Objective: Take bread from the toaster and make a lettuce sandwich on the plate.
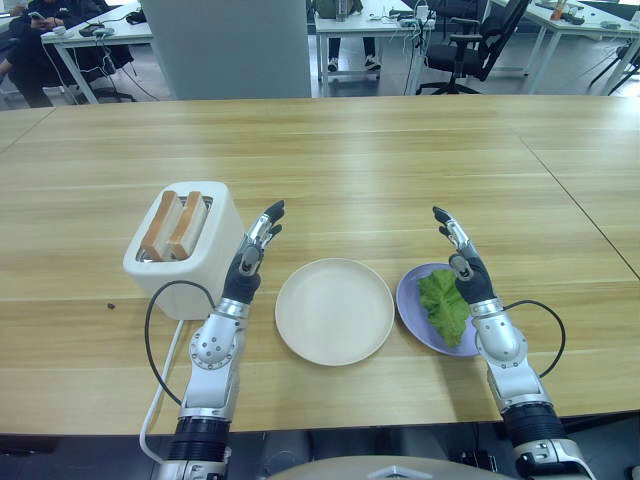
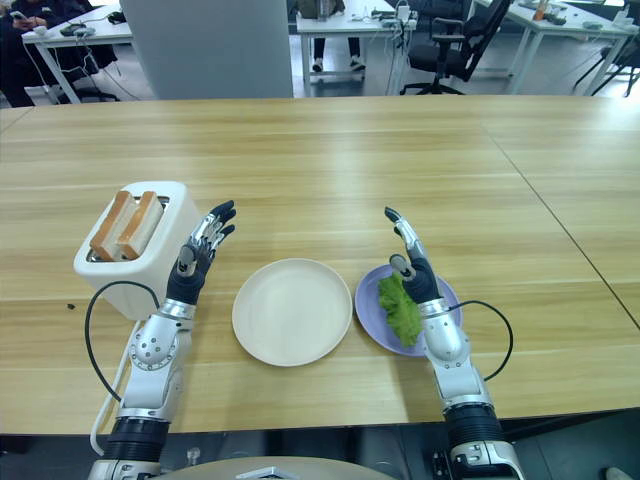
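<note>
A: Closest to us, what are the hands doing?

B: Left hand (image 1: 252, 262) is raised off the table (image 1: 400, 170), fingers straight and slightly spread, holding nothing. It sits between the toaster (image 1: 190, 270) and the plate (image 1: 334, 312), just beside the toaster's near right corner. Right hand (image 1: 463, 262) is much the same, with fingers stretched out and released, pointing away from us.

A: Where exactly is the right one?

B: Over the right part of the purple dish (image 1: 412, 290), just beside the lettuce (image 1: 441, 305). I can't tell whether it touches the leaf.

A: Any cables?

B: A black cable (image 1: 148, 330) loops left of the left forearm, by the toaster's near side. A second cable (image 1: 556, 335), also black, loops right of the right forearm.

A: And the plate?

B: Cream and round, in the near middle of the table, between the two hands. The dish lies just to its right, very close. The lettuce, crinkled and green, lies on the dish.

A: Bread?

B: Two slices of bread (image 1: 175, 225) stand upright in the toaster's slots with their tops sticking out. The toaster is white, left of the plate and a little farther off. A small dark speck (image 1: 111, 306) lies on the table to its left.

A: Beyond that?

B: The wood top runs to the far edge. Behind it are a grey panel (image 1: 225, 45), white desks (image 1: 370, 25) and black chairs (image 1: 470, 45).
</note>
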Action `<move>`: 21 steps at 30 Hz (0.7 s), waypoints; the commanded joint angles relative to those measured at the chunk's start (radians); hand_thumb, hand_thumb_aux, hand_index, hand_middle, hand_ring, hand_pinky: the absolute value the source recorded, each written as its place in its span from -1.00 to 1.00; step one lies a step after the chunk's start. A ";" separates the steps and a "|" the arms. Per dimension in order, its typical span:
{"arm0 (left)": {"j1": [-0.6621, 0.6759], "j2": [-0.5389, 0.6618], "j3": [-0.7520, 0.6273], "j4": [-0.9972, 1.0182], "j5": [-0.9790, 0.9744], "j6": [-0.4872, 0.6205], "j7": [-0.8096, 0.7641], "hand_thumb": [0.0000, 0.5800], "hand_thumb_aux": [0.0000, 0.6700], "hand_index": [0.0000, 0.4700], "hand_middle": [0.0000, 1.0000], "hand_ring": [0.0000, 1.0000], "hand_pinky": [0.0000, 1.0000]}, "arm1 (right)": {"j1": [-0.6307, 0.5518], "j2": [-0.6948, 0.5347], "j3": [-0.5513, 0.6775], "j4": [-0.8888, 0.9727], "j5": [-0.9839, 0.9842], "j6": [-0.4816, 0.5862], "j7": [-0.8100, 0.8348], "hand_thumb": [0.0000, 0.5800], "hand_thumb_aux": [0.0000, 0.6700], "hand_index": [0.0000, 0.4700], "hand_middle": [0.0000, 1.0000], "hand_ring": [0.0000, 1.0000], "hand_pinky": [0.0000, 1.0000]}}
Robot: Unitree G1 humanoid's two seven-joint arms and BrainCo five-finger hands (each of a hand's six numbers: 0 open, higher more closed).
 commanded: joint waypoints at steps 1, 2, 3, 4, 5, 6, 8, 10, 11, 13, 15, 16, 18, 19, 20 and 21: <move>0.008 0.006 -0.013 0.004 0.028 -0.008 -0.001 -1.00 -1.00 -1.00 -1.00 -1.00 -1.00 | 0.012 -0.009 0.005 -0.003 0.009 -0.013 0.019 -1.00 -1.00 -1.00 -1.00 -1.00 -1.00; 0.008 0.005 -0.013 0.005 0.029 -0.009 0.000 -1.00 -1.00 -1.00 -1.00 -1.00 -1.00 | 0.013 -0.009 0.005 -0.002 0.009 -0.014 0.021 -1.00 -1.00 -1.00 -1.00 -1.00 -1.00; 0.008 0.005 -0.013 0.005 0.031 -0.009 0.001 -1.00 -1.00 -1.00 -1.00 -1.00 -1.00 | 0.014 -0.009 0.004 -0.002 0.008 -0.015 0.021 -1.00 -1.00 -1.00 -1.00 -1.00 -1.00; 0.008 0.005 -0.014 0.005 0.033 -0.010 0.001 -1.00 -1.00 -1.00 -1.00 -1.00 -1.00 | 0.014 -0.009 0.003 -0.001 0.007 -0.016 0.022 -1.00 -1.00 -1.00 -1.00 -1.00 -1.00; 0.008 0.005 -0.014 0.006 0.034 -0.010 0.001 -1.00 -1.00 -1.00 -1.00 -1.00 -1.00 | 0.014 -0.010 0.003 -0.001 0.006 -0.017 0.022 -1.00 -1.00 -1.00 -1.00 -1.00 -1.00; 0.008 0.005 -0.014 0.006 0.036 -0.011 0.002 -1.00 -1.00 -1.00 -1.00 -1.00 -1.00 | 0.014 -0.010 0.002 0.000 0.005 -0.019 0.022 -1.00 -1.00 -1.00 -1.00 -1.00 -1.00; 0.009 0.006 -0.015 0.007 0.040 -0.014 0.003 -1.00 -1.00 -1.00 -1.00 -1.00 -1.00 | 0.015 -0.011 0.002 0.001 -0.001 -0.021 0.018 -1.00 -1.00 -1.00 -1.00 -1.00 -1.00; 0.009 0.006 -0.015 0.008 0.045 -0.015 0.004 -1.00 -1.00 -1.00 -1.00 -1.00 -1.00 | 0.016 -0.011 0.002 0.002 -0.008 -0.020 0.015 -1.00 -1.00 -1.00 -1.00 -1.00 -1.00; 0.009 0.006 -0.015 0.007 0.047 -0.016 0.004 -1.00 -1.00 -1.00 -1.00 -1.00 -1.00 | 0.015 -0.012 0.002 0.003 -0.010 -0.020 0.014 -1.00 -1.00 -1.00 -1.00 -1.00 -1.00; 0.009 0.008 -0.013 0.006 0.060 -0.021 0.010 -1.00 -1.00 -1.00 -1.00 -1.00 -1.00 | 0.015 -0.012 0.002 0.006 -0.014 -0.020 0.011 -1.00 -1.00 -1.00 -1.00 -1.00 -1.00; 0.009 0.008 -0.005 -0.009 0.070 -0.024 0.024 -1.00 -1.00 -1.00 -1.00 -1.00 -1.00 | 0.017 -0.012 0.000 0.007 -0.016 -0.021 0.008 -1.00 -1.00 -1.00 -1.00 -1.00 -1.00; 0.005 0.007 0.006 -0.032 0.069 -0.014 0.036 -1.00 -1.00 -1.00 -1.00 -1.00 -1.00 | 0.020 -0.010 -0.001 0.006 -0.018 -0.020 0.005 -1.00 -1.00 -1.00 -1.00 -1.00 -1.00; -0.009 0.009 0.042 -0.117 0.059 0.028 0.069 -1.00 -1.00 -1.00 -1.00 -1.00 -1.00 | 0.024 -0.007 -0.003 0.003 -0.014 -0.018 0.003 -1.00 -1.00 -1.00 -1.00 -1.00 -1.00; -0.018 0.018 0.061 -0.163 0.075 0.054 0.087 -1.00 -1.00 -1.00 -1.00 -1.00 -1.00 | 0.025 -0.005 -0.002 0.002 -0.016 -0.017 0.000 -1.00 -1.00 -1.00 -1.00 -1.00 -1.00; -0.028 0.033 0.083 -0.215 0.111 0.088 0.108 -1.00 -1.00 -1.00 -1.00 -1.00 -1.00 | 0.026 -0.003 -0.001 0.001 -0.018 -0.016 -0.002 -1.00 -1.00 -1.00 -1.00 -1.00 -1.00; -0.040 0.054 0.103 -0.262 0.150 0.130 0.121 -1.00 -1.00 -1.00 -1.00 -1.00 -1.00 | 0.026 -0.001 0.002 0.000 -0.021 -0.014 -0.004 -1.00 -1.00 -1.00 -1.00 -1.00 -1.00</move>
